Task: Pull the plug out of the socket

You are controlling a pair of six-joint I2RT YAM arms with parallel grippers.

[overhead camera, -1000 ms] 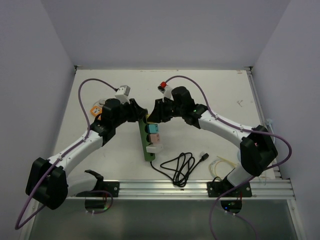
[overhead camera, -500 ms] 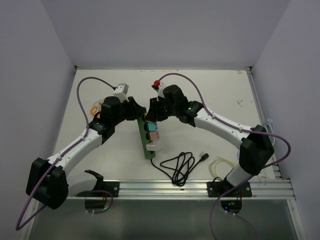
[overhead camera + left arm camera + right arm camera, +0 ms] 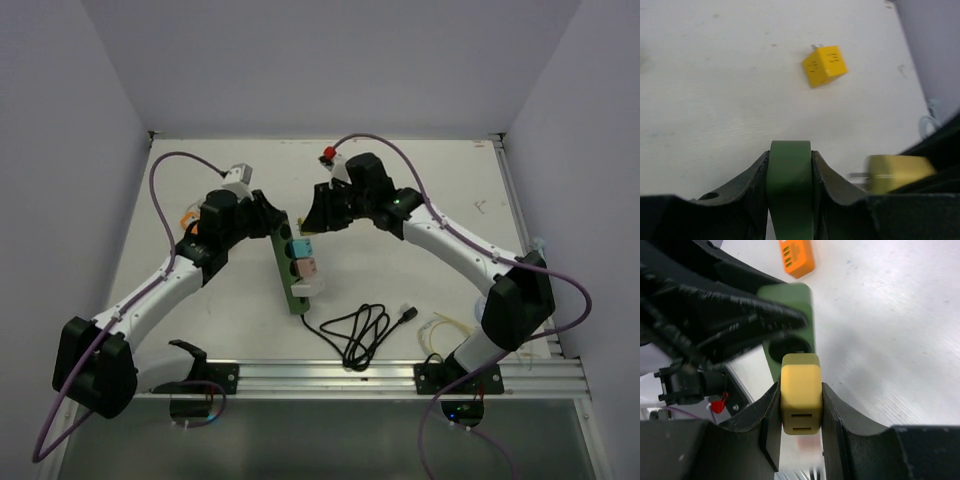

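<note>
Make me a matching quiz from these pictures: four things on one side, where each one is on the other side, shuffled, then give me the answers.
Things:
1. green power strip
2. pale yellow plug
3. orange charger
4. black cable

Places:
A. coiled by the front rail
B. clamped in the right gripper
C. clamped in the left gripper
D. lying untouched on the table, left of the strip

Pairs: 1-C, 2-B, 3-D, 4-A.
</note>
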